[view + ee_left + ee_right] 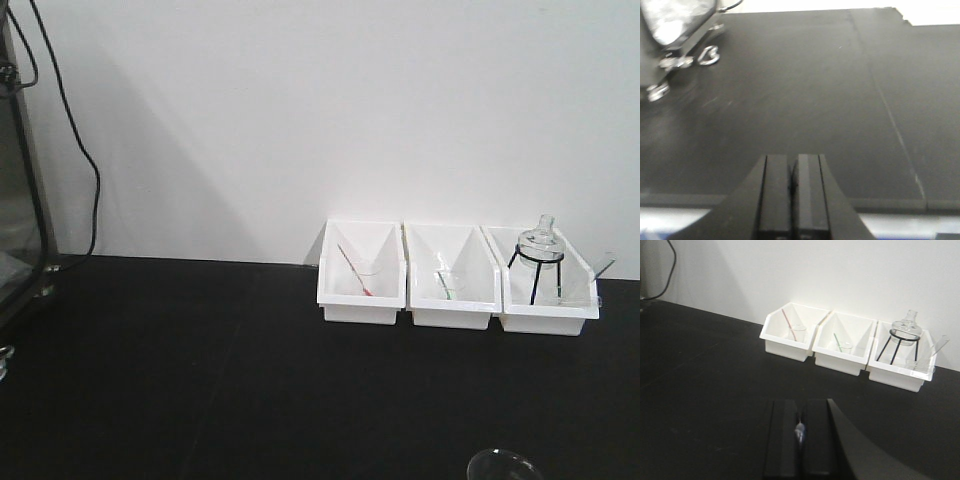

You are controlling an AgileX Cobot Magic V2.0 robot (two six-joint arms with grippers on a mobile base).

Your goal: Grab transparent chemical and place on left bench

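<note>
The slim translucent pipette [939, 346] leans inside the rightmost glossy white bin [895, 376], beside a round glass flask [906, 330]. Over the matte black bench [200, 370], the left gripper [792, 164] and right gripper [800, 410] press their flat pads together.

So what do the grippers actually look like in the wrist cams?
Both look alike: left gripper and right gripper have two flat, rectangular matte-black jaws on a black body that widens toward the camera. No cables, labels or markings visible on either. The right one shows a pale bluish glint in its slit; can't tell what it is.
</note>
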